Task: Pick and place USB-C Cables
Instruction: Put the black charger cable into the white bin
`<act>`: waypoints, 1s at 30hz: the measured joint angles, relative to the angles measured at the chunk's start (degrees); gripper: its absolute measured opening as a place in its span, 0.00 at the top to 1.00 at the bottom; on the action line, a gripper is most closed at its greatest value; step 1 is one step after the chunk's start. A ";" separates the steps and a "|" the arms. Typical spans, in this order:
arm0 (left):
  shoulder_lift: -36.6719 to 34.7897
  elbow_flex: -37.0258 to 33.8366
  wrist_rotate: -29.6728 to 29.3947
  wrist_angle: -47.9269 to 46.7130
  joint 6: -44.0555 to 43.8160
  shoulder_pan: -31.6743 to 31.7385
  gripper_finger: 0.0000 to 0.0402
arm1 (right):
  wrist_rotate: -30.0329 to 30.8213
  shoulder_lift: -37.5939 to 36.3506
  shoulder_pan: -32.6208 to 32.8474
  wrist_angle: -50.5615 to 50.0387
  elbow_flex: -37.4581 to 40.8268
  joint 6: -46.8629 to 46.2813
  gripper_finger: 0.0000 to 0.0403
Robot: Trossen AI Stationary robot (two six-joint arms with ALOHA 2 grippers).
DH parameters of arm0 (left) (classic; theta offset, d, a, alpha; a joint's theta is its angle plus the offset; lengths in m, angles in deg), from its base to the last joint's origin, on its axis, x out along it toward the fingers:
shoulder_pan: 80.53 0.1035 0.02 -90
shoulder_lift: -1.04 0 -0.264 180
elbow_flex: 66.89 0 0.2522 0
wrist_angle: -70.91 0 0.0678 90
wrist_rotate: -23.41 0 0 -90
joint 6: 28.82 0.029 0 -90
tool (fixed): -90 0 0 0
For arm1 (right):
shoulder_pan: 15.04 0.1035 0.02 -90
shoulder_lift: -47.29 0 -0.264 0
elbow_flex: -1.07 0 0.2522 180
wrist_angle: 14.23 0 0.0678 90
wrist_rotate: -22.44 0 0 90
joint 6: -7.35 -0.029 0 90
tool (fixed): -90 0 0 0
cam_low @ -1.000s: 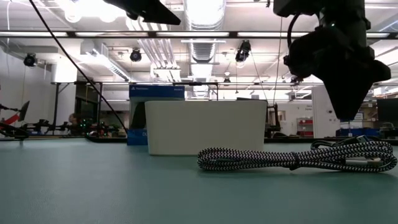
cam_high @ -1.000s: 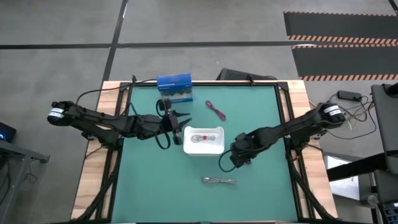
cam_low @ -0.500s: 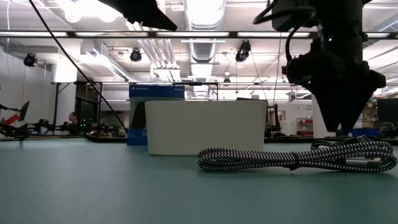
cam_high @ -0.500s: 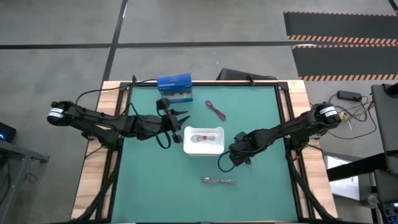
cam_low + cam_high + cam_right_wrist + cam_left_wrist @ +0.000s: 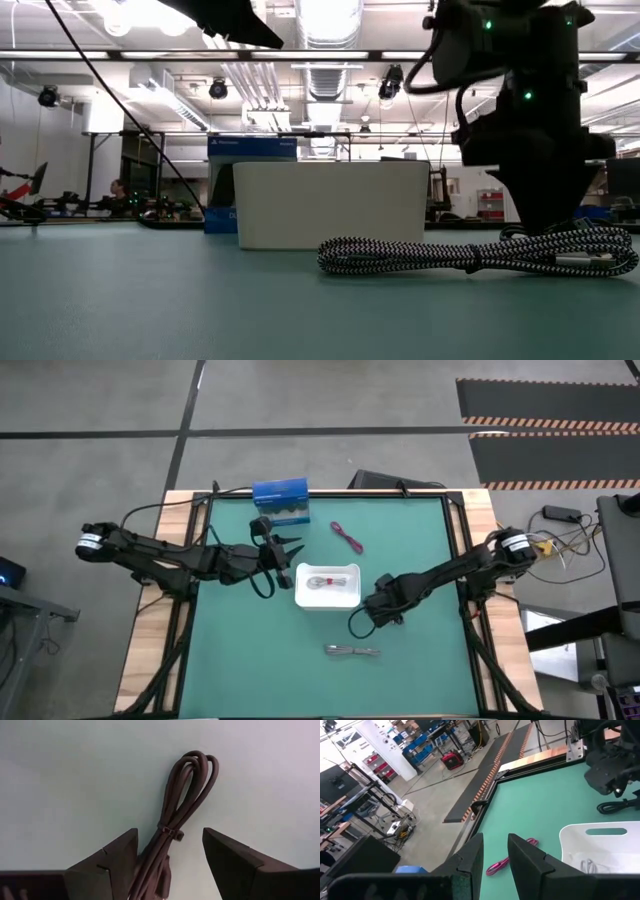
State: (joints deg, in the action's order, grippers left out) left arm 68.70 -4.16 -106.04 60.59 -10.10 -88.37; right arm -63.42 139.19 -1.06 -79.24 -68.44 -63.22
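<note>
Nearest me, the grey-silver braided cable bundle (image 5: pixel 480 255) lies loose on the green worktop (image 5: pixel 250 650), awaiting pickup. Just behind it my right pincer (image 5: pixel 167 852) hangs low with its fingers spread, straddling the black bundled cable (image 5: pixel 177 825), which runs up the gap between them, untouched; I judge this a lined-up grasp. Beyond, the white plastic tray (image 5: pixel 328 600) already holds a pale cable. Left pincer (image 5: pixel 495 855), spread, waits beside the tray. Farthest, the magenta-red cable (image 5: pixel 346 537).

braided grey-silver cable (image 5: pixel 480 255), matt green table (image 5: pixel 250 650), seemingly
</note>
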 joint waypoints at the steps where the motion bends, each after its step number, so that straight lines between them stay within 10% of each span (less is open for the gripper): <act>1: 0.00 0.00 0.01 0.00 0.00 -0.01 0.82 | 0.00 0.41 0.00 0.14 0.02 0.11 0.47; 11: 0.00 0.00 0.03 0.00 0.00 0.00 0.82 | 0.14 1.58 0.00 0.73 0.04 0.77 0.51; 30: 0.00 0.02 0.07 0.00 -0.02 -0.02 0.82 | -0.07 1.77 0.00 1.25 0.11 -1.46 0.88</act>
State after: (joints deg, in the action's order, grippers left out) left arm 68.70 -4.14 -105.97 60.59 -10.12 -88.38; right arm -63.48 140.96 -1.06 -77.99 -68.33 -64.68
